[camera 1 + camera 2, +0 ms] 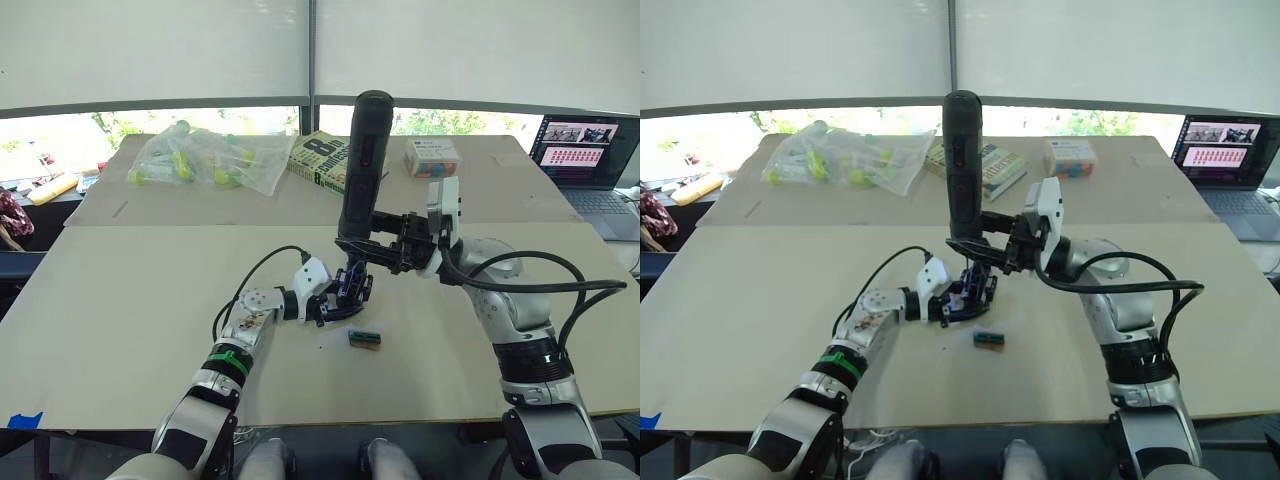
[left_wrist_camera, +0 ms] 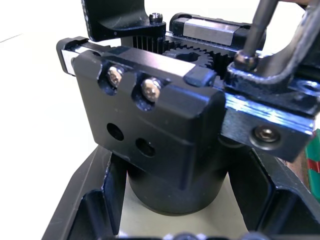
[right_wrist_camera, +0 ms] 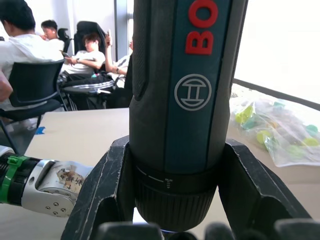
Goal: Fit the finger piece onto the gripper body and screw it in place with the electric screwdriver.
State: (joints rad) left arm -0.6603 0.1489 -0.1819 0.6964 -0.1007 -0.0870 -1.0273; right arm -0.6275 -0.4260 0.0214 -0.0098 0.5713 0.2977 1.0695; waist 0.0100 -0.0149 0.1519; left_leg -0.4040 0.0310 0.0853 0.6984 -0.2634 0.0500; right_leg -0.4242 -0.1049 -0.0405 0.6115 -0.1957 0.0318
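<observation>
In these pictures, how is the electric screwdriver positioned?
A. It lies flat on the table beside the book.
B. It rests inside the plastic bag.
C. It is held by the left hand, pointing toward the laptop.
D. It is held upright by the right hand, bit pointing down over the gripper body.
D: the right hand is closed around the electric screwdriver, which stands upright with its bit down at the gripper body that the left hand holds.

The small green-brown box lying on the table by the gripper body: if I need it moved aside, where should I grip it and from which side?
Probably from straight above. The small green-brown box lies flat on the table, so close the fingers across its short sides. The left gripper is shut on the gripper body and the right gripper on the electric screwdriver, so one must let go first.
</observation>
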